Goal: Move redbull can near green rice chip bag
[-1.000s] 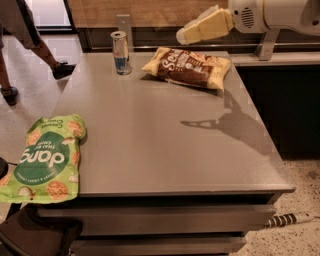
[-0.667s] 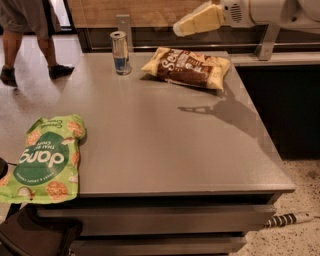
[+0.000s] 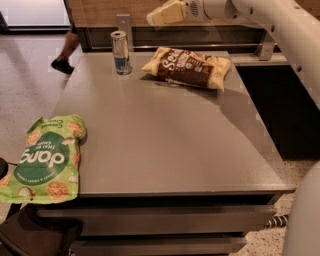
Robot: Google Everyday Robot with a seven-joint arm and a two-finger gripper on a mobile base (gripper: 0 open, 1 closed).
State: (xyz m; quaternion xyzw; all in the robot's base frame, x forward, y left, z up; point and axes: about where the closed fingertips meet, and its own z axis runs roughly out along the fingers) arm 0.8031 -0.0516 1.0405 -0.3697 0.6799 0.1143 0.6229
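The redbull can (image 3: 120,52) stands upright at the far left of the grey table (image 3: 165,140). The green rice chip bag (image 3: 47,160) lies flat at the table's near left corner, hanging partly over the edge. My gripper (image 3: 161,14) is raised above the far edge of the table, to the right of and above the can, not touching it. Its cream-coloured fingers point left toward the can.
A yellow and brown chip bag (image 3: 190,67) lies at the far middle of the table, just right of the can. My white arm (image 3: 280,30) crosses the upper right. A person's leg (image 3: 67,47) is on the floor beyond the table's left side.
My gripper has moved left along the far edge, closer to the can. The person behind has walked on. The can and the bags have not moved.
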